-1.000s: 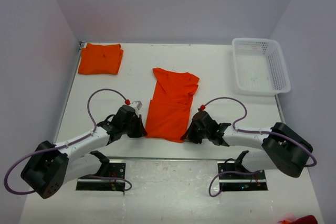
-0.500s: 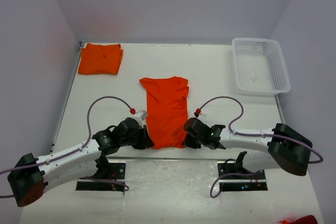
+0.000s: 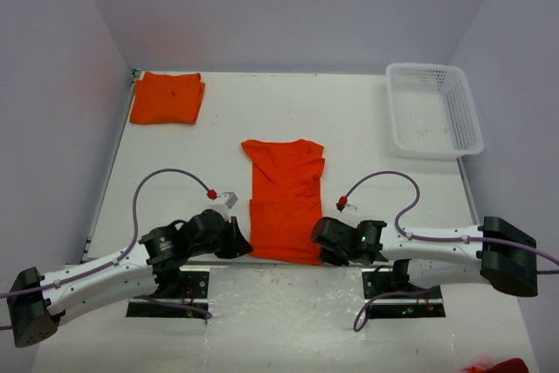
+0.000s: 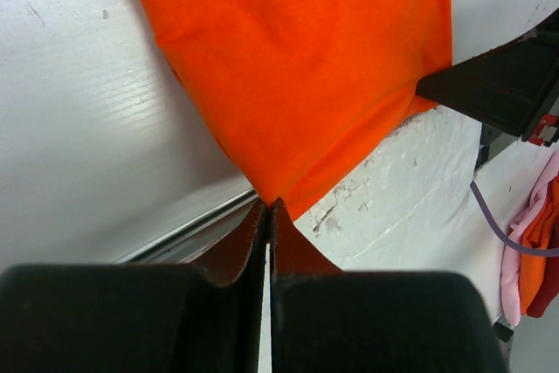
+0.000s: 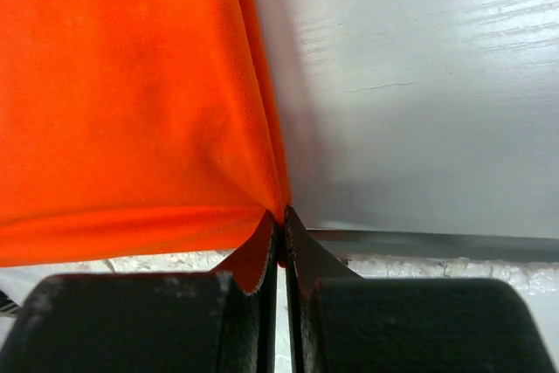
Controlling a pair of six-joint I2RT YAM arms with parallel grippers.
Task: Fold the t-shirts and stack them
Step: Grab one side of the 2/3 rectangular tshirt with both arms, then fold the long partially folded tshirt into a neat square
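Pinching the near hem, ready to fold it away from the arms.
The left gripper (image 4: 269, 207) and right gripper (image 5: 281, 216) each clamp a near corner of the t-shirt (image 3: 284, 207), which lies lengthwise at the table's (image 3: 192, 155) front edge. Best to lift both corners level, hem taut, then lay them toward the collar. A folded t-shirt (image 3: 168, 98) lies far left.

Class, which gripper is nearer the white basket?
Right. The right gripper grips the shirt on the side toward the basket; the left gripper grips its other corner, farther away.
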